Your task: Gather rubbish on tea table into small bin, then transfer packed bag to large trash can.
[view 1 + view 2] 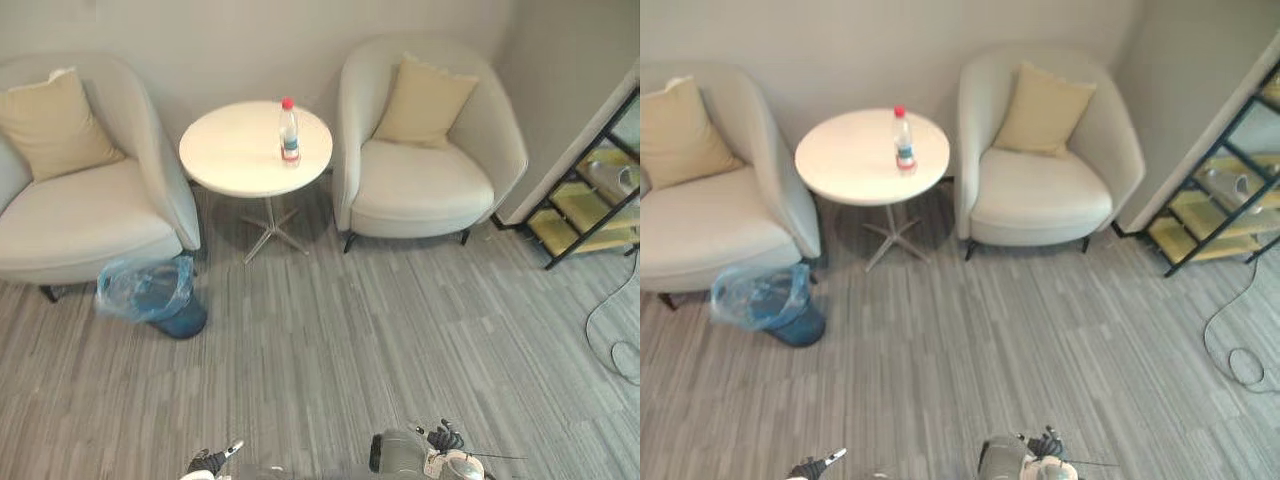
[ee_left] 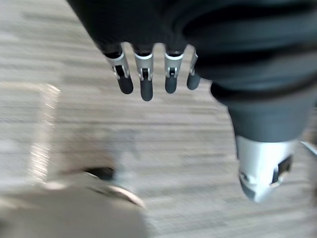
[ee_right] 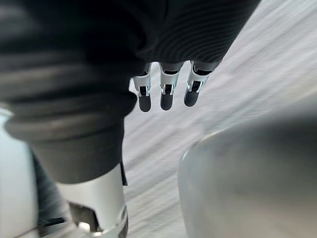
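Scene: round white tabletop (image 1: 230, 155) on a metal pedestal, set between two pale armchairs, against the wall.

Task item: one clear plastic bottle (image 1: 289, 130), red cap, upright on the tabletop, toward the edge nearer the right armchair (image 1: 425, 170). No other item seen on the tabletop.

Small bin (image 1: 165, 300): dark blue, on the floor (image 1: 380, 340), just by the front corner of the left armchair (image 1: 80, 215) and to the left of the table pedestal. Lined w/ a translucent blue bag (image 1: 135, 285), the bag's mouth spread wide over the rim. Contents cannot be made out.

Left hand (image 2: 145, 79): hangs above bare floor, well apart from table and bin. Fingers (image 2: 171, 74) straight, in a row, pointing down; thumb (image 2: 262, 163) held apart from them. Released, nothing in grasp.

Right hand (image 3: 166, 91): same pose, hanging above the floor. Fingers (image 3: 143, 96) straight and side by side; thumb (image 3: 96, 203) apart. Released, nothing in grasp.

Other: one beige cushion (image 1: 50, 125) against the back of the left armchair, a second cushion (image 1: 425, 100) on the right armchair. Black-framed shelf rack (image 1: 590, 190) w/ yellowish shelves at the far right, beside the right armchair.
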Robot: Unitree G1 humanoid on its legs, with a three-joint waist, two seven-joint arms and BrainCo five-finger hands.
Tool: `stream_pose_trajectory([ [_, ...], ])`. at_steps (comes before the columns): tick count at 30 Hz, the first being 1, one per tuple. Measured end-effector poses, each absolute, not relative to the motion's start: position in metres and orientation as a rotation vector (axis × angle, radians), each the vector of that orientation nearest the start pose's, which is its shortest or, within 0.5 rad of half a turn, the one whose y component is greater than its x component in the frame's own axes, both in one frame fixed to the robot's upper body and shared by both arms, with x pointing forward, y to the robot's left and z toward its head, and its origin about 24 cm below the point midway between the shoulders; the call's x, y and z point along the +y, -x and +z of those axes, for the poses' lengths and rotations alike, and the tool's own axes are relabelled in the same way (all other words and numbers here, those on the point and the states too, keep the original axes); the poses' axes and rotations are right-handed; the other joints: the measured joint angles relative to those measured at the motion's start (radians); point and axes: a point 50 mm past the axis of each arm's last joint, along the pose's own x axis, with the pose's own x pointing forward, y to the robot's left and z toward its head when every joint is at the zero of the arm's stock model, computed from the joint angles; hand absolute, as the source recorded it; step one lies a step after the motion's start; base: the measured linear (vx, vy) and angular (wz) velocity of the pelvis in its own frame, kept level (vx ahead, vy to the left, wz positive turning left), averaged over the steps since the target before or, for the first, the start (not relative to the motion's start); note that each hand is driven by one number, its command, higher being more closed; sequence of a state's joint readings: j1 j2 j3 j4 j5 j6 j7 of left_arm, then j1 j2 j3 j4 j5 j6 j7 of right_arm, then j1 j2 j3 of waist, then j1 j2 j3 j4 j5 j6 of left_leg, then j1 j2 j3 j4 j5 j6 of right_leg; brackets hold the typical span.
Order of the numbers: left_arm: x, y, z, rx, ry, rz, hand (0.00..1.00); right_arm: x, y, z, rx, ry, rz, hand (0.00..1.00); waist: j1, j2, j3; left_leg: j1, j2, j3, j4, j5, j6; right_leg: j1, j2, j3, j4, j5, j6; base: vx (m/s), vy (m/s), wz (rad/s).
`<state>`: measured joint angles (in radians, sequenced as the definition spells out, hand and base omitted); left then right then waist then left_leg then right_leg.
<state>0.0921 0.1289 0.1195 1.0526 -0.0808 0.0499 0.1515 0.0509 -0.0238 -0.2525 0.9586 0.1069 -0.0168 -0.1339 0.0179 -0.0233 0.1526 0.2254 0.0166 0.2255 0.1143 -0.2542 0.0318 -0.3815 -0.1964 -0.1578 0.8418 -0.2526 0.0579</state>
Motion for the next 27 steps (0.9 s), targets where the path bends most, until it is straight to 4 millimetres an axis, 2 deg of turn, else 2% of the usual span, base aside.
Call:
stream_pose_trajectory([
  [1,0.223,-0.082,-0.161,1.176,-0.060,0.377,0.00,-0.201,-0.121,-0.149,0.978,-0.130,-0.435,0.00,-0.009,0.001,0.001,0.012,0.004,-0.013,-0.010,-0.005,-0.007,-0.006,0.012,0.004,-0.076,0.015,-0.003,0.34,-0.200,0.63],
  [2,0.224,-0.081,-0.161,1.181,-0.063,0.378,0.00,-0.201,-0.123,-0.149,0.977,-0.129,-0.428,0.00,-0.020,-0.001,-0.001,0.031,0.001,-0.049,-0.024,-0.025,-0.038,0.003,0.039,0.025,-0.251,0.088,-0.008,0.39,-0.231,0.54],
  [3,0.227,-0.079,-0.161,1.185,-0.069,0.385,0.00,-0.199,-0.120,-0.151,0.992,-0.135,-0.422,0.00,-0.017,-0.027,-0.005,0.055,-0.026,-0.097,-0.029,-0.043,-0.064,-0.001,0.049,0.058,-0.333,0.162,-0.047,0.49,-0.308,0.26],
  [4,0.217,-0.078,-0.163,1.199,-0.047,0.372,0.00,-0.206,-0.126,-0.149,0.978,-0.119,-0.422,0.00,-0.008,0.014,0.005,0.066,0.003,-0.119,-0.013,-0.047,-0.066,0.002,0.067,0.042,-0.296,0.152,-0.057,0.41,-0.262,0.01],
  [5,0.210,-0.075,-0.166,1.216,-0.028,0.365,0.00,-0.211,-0.127,-0.148,0.976,-0.109,-0.425,0.00,-0.015,0.049,-0.008,0.049,0.031,-0.146,0.028,-0.047,-0.067,0.019,0.078,0.032,-0.316,0.134,-0.059,0.46,-0.293,-0.12],
  [7,0.199,-0.073,-0.168,1.227,0.001,0.355,0.00,-0.218,-0.125,-0.148,0.982,-0.091,-0.435,0.00,-0.012,0.092,-0.020,0.004,0.064,-0.180,0.134,-0.044,-0.070,0.063,0.110,0.002,-0.367,0.100,-0.070,0.42,-0.240,0.11],
  [8,0.198,-0.075,-0.168,1.221,0.000,0.351,0.00,-0.217,-0.123,-0.149,0.991,-0.091,-0.437,0.00,-0.014,0.100,-0.021,-0.051,0.080,-0.208,0.277,-0.022,-0.108,0.105,0.126,-0.010,-0.394,0.076,-0.076,0.38,-0.233,0.26],
  [9,0.199,-0.078,-0.166,1.203,0.004,0.359,0.00,-0.217,-0.120,-0.150,1.003,-0.090,-0.438,0.00,-0.013,0.098,-0.018,-0.128,0.093,-0.221,0.465,0.030,-0.161,0.149,0.130,-0.015,-0.418,0.058,-0.083,0.37,-0.225,0.30],
  [10,0.200,-0.080,-0.165,1.194,0.007,0.362,0.00,-0.217,-0.119,-0.151,1.009,-0.089,-0.438,0.00,-0.006,0.097,-0.015,-0.185,0.105,-0.219,0.593,0.059,-0.168,0.188,0.132,-0.026,-0.436,0.047,-0.088,0.35,-0.186,0.27],
  [11,0.201,-0.080,-0.165,1.186,0.013,0.371,0.00,-0.215,-0.114,-0.153,1.030,-0.098,-0.445,0.00,0.002,0.092,-0.011,-0.253,0.125,-0.189,0.726,0.030,-0.160,0.248,0.136,-0.037,-0.464,0.030,-0.097,0.27,-0.118,0.18],
  [12,0.202,-0.080,-0.164,1.179,0.015,0.376,0.00,-0.215,-0.112,-0.154,1.039,-0.099,-0.446,0.00,0.006,0.089,-0.009,-0.277,0.131,-0.171,0.755,0.017,-0.152,0.272,0.137,-0.042,-0.476,0.027,-0.095,0.33,-0.118,0.20],
  [13,0.204,-0.082,-0.163,1.163,0.016,0.383,0.00,-0.214,-0.106,-0.156,1.057,-0.102,-0.452,0.00,0.014,0.084,-0.006,-0.336,0.133,-0.120,0.769,-0.011,-0.124,0.339,0.135,-0.064,-0.527,0.024,-0.090,0.29,-0.080,0.20],
  [14,0.205,-0.082,-0.162,1.154,0.015,0.385,0.00,-0.213,-0.106,-0.156,1.060,-0.105,-0.454,0.00,0.016,0.080,-0.005,-0.373,0.126,-0.086,0.729,-0.020,-0.108,0.377,0.132,-0.076,-0.559,0.022,-0.083,0.35,-0.058,0.32],
  [16,0.207,-0.083,-0.161,1.145,0.011,0.384,0.00,-0.212,-0.105,-0.157,1.068,-0.108,-0.454,0.00,0.021,0.073,-0.004,-0.427,0.080,-0.037,0.488,-0.018,-0.099,0.438,0.123,-0.095,-0.621,0.017,-0.063,0.30,-0.002,0.24],
  [17,0.207,-0.083,-0.161,1.146,-0.002,0.371,0.00,-0.211,-0.102,-0.159,1.083,-0.107,-0.454,0.00,0.024,0.071,-0.005,-0.430,0.045,-0.039,0.291,0.030,-0.102,0.463,0.119,-0.099,-0.652,0.013,-0.049,0.28,0.035,0.09],
  [18,0.206,-0.083,-0.162,1.149,-0.012,0.360,0.00,-0.212,-0.101,-0.159,1.089,-0.105,-0.455,0.00,0.026,0.071,-0.005,-0.428,0.035,-0.041,0.203,0.067,-0.101,0.474,0.119,-0.099,-0.668,0.012,-0.042,0.49,0.116,-0.12],
  [19,0.208,-0.080,-0.162,1.165,-0.034,0.346,0.00,-0.209,-0.099,-0.160,1.104,-0.098,-0.441,0.00,0.042,0.055,-0.004,-0.410,0.011,-0.038,0.125,0.184,-0.058,0.508,0.110,-0.078,-0.704,0.011,-0.018,0.45,0.124,-0.16],
  [20,0.215,-0.079,-0.162,1.170,-0.064,0.344,0.00,-0.202,-0.097,-0.162,1.115,-0.107,-0.425,0.00,0.043,0.023,-0.013,-0.391,-0.021,-0.027,0.102,0.182,-0.031,0.534,0.089,-0.063,-0.730,0.014,0.000,0.63,0.148,-0.11],
  [21,0.218,-0.079,-0.162,1.175,-0.082,0.336,0.00,-0.198,-0.097,-0.163,1.126,-0.113,-0.418,0.00,0.036,0.018,-0.011,-0.384,-0.028,-0.018,0.120,0.166,0.004,0.544,0.076,-0.046,-0.732,0.023,0.015,0.54,0.124,-0.02],
  [22,0.219,-0.080,-0.162,1.175,-0.085,0.334,0.00,-0.199,-0.097,-0.163,1.127,-0.110,-0.417,0.00,0.037,0.011,-0.008,-0.383,-0.029,-0.007,0.141,0.150,0.009,0.541,0.069,-0.016,-0.712,0.035,0.034,0.50,0.129,-0.12],
  [23,0.220,-0.079,-0.162,1.183,-0.087,0.336,0.00,-0.196,-0.097,-0.164,1.129,-0.118,-0.407,0.00,0.041,0.007,-0.006,-0.368,-0.033,0.003,0.149,0.145,0.015,0.526,0.061,0.012,-0.655,0.042,0.045,0.47,0.184,-0.33],
  [24,0.220,-0.076,-0.163,1.194,-0.088,0.339,0.00,-0.196,-0.097,-0.164,1.128,-0.121,-0.407,0.00,0.043,0.006,-0.006,-0.320,-0.040,0.012,0.123,0.142,0.019,0.472,0.053,0.050,-0.491,0.043,0.047,0.29,0.125,-0.31],
  [25,0.220,-0.076,-0.163,1.195,-0.091,0.336,0.00,-0.196,-0.098,-0.163,1.121,-0.122,-0.408,0.00,0.043,0.006,-0.006,-0.293,-0.045,0.011,0.105,0.141,0.021,0.440,0.047,0.066,-0.401,0.050,0.058,0.42,0.169,-0.22],
  [26,0.221,-0.077,-0.163,1.195,-0.107,0.322,0.00,-0.201,-0.104,-0.160,1.092,-0.115,-0.409,0.00,0.031,0.008,-0.003,-0.217,-0.056,-0.003,0.057,0.128,0.031,0.342,0.028,0.082,-0.153,0.095,0.073,0.35,0.090,0.15],
  [27,0.222,-0.078,-0.163,1.201,-0.120,0.311,0.00,-0.204,-0.110,-0.158,1.065,-0.117,-0.408,0.00,0.018,0.006,0.003,-0.151,-0.067,-0.048,0.021,0.106,0.038,0.284,0.018,0.080,0.023,0.074,0.068,0.35,0.090,0.31],
])
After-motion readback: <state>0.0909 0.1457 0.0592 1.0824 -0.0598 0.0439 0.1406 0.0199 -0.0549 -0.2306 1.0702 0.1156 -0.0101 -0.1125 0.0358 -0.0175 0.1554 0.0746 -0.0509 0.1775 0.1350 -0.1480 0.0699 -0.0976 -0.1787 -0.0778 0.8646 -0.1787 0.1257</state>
